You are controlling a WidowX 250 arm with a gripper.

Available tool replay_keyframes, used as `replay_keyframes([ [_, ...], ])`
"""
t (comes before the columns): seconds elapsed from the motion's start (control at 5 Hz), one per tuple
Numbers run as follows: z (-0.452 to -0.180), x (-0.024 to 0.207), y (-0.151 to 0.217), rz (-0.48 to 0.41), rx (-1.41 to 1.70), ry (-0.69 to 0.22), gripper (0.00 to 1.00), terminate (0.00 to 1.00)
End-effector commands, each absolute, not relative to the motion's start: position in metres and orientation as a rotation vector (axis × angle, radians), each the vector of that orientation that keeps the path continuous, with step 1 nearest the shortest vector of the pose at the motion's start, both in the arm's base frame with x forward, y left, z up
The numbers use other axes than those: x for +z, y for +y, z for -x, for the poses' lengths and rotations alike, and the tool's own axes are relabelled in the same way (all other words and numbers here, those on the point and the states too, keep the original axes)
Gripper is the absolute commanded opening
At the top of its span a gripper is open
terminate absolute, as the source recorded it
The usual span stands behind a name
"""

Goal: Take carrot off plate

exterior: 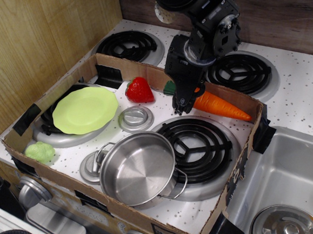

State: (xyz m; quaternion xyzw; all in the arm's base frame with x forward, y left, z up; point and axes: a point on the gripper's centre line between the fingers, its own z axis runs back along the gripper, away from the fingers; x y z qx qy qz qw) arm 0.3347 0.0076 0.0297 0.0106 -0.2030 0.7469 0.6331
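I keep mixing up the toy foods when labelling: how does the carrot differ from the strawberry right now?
The carrot is orange, long and tapered to a point; the strawberry is red, short and rounded. The carrot lies released on the stove top, its thick end beside the open gripper, and points right along the cardboard wall; the strawberry sits free on the stove top, untouched. Both are glossy with green tops, and neither is on the plate.

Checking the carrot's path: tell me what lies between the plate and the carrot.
In the observation.image view, the red toy strawberry and the gripper lie between the plate and the carrot.
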Motion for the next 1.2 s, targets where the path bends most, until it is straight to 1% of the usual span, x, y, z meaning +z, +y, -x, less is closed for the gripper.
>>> replay_keyframes([
  [0.0, -0.341, 0.058, 0.002, -0.020, 1.671, -0.528, 1.00, 0.00],
  [0.2, -0.340, 0.072, 0.003, -0.053, 1.674, -0.527, 1.00, 0.00],
  [0.4, -0.339, 0.089, 0.003, -0.062, 1.668, -0.490, 1.00, 0.00],
  [0.6, -0.335, 0.103, 0.006, -0.081, 1.602, -0.418, 1.00, 0.00],
  [0.8, -0.335, 0.103, 0.006, -0.081, 1.602, -0.418, 1.00, 0.00],
  [1.0, -0.335, 0.103, 0.006, -0.081, 1.602, -0.418, 1.00, 1.00],
])
